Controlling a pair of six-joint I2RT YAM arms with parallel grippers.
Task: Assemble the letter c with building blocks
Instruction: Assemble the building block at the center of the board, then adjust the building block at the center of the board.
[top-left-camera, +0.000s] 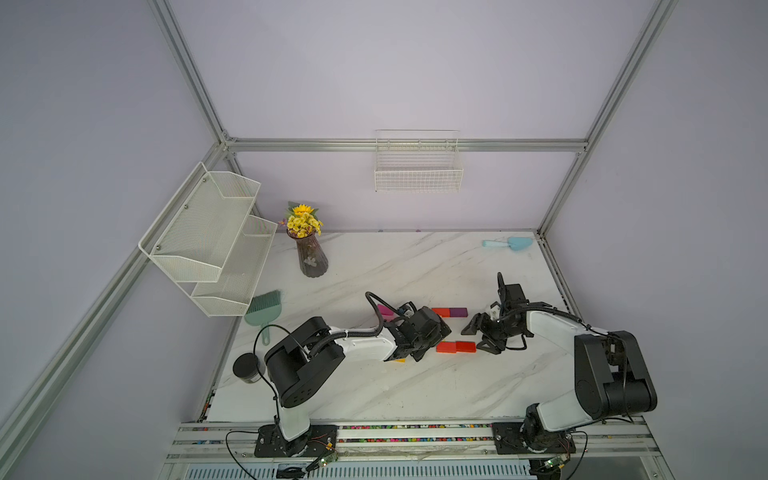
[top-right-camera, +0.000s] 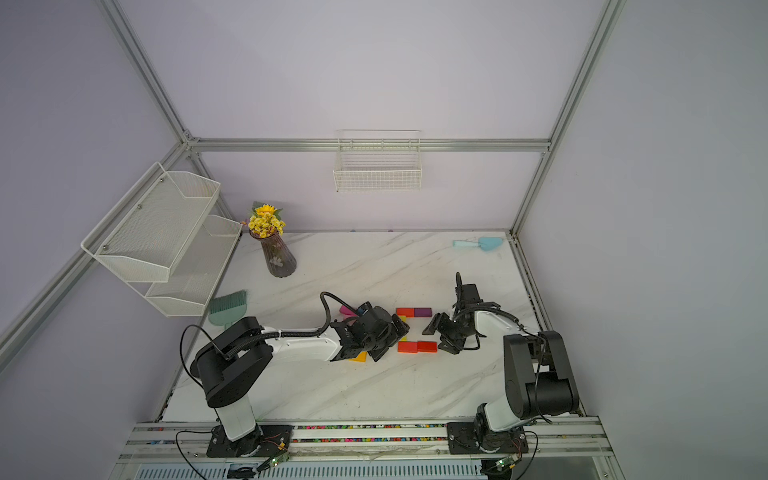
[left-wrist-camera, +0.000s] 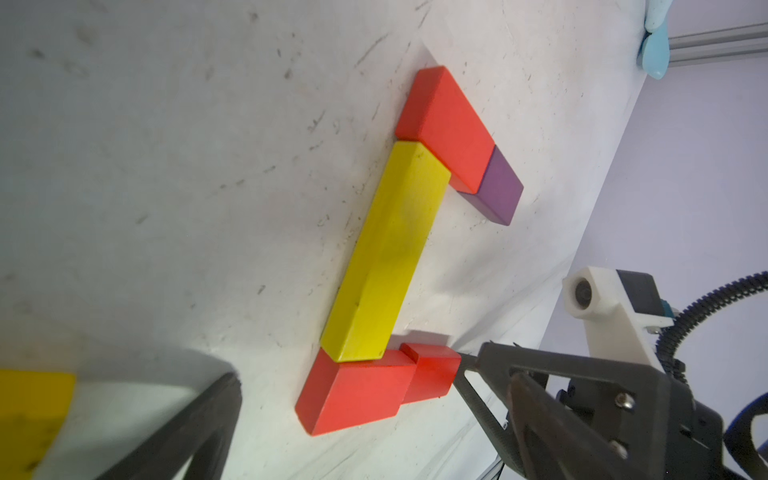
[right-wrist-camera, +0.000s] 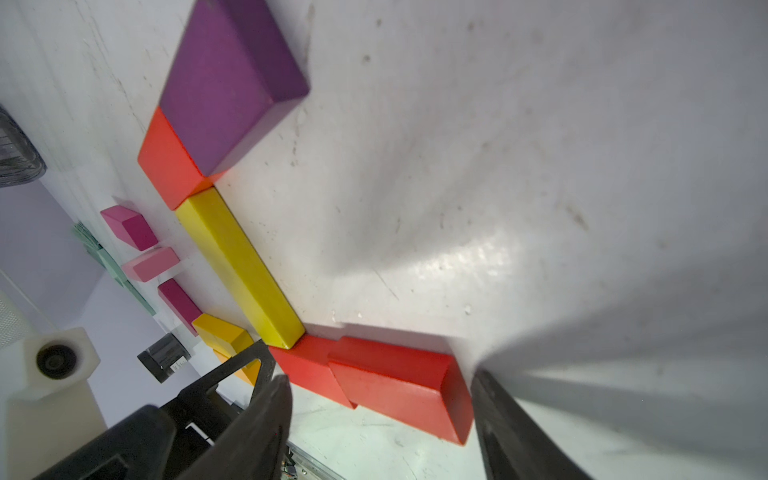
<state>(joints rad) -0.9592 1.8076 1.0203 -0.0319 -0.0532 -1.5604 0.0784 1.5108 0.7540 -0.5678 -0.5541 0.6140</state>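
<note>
Right gripper (top-left-camera: 478, 340): jaws apart, clamped on nothing. It sits low over the tabletop (top-left-camera: 374, 390). One fingertip (left-wrist-camera: 498, 361) is right at the free end of the dark red block (left-wrist-camera: 432, 374); touching or a hair off, cannot tell.

Left gripper (top-left-camera: 432, 341): jaws wide apart, empty. It hangs over the long yellow block (left-wrist-camera: 382, 253) and hides nearly all of it in both top views.

The building blocks make a C near the middle of the tabletop, a bit toward the right edge, with the mouth facing that edge.
- Spine: the long yellow block.
- Arm on the back-edge side: orange-red block (left-wrist-camera: 449, 124) touching the yellow's end, purple block (left-wrist-camera: 500, 191) butted onto it.
- Arm on the front-edge side: red block (left-wrist-camera: 353, 390) touching the yellow's other end. The dark red block follows, touching it but offset, not flush in line.

Spare blocks lie on the left-edge side of the C, under the left arm, seen in the right wrist view:
- magenta block (right-wrist-camera: 131, 226)
- light pink block (right-wrist-camera: 151, 264)
- second magenta block (right-wrist-camera: 178, 303)
- yellow-orange block (right-wrist-camera: 222, 332), just beside the spine's front end

Other things:
- light blue scoop (top-left-camera: 509, 244) at the back right corner
- vase of yellow flowers (top-left-camera: 311, 257) near the back left corner
- green brush (top-left-camera: 264, 309) at the left edge
- black jar (top-left-camera: 248, 368) at the left edge, nearer the front
- coloured beads (top-left-camera: 415, 427) in the rail past the front edge
</note>
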